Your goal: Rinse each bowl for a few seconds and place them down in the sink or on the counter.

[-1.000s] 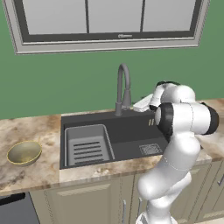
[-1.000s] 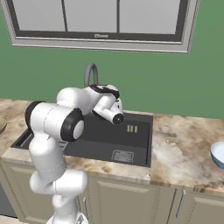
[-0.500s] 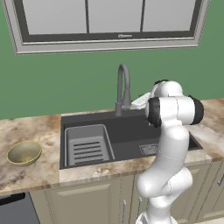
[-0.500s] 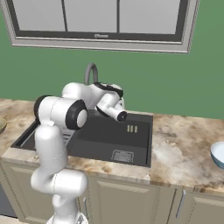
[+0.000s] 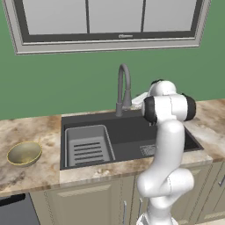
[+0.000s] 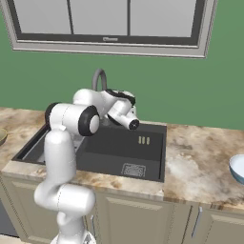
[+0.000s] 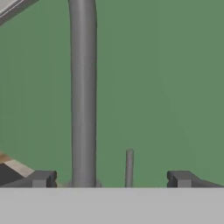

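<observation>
The olive-gold bowl (image 5: 24,153) sits upright on the counter (image 5: 30,176) left of the sink (image 5: 132,132). At the far right edge of the counter (image 6: 195,162) rests the pale blue bowl (image 6: 237,167). My gripper (image 7: 111,179) is open and empty, pointing at the back wall beside the faucet's base. In the hand view the faucet (image 7: 82,87) stem and its thin lever (image 7: 129,168) stand just beyond the fingertips (image 7: 41,178). From the left base view my gripper (image 5: 134,101) hangs over the sink's back rim, just right of the faucet (image 5: 124,88).
A grey ribbed rack (image 5: 88,147) fills the sink's left part, and a square drain (image 6: 133,169) lies toward the right. A green wall and a window frame (image 5: 110,41) rise behind. Tan cabinet doors (image 6: 138,217) are below the counter.
The arm has reached its hand forward toward the back wall, closer to the faucet. The gripper has stayed open. Both bowls are where they were.
</observation>
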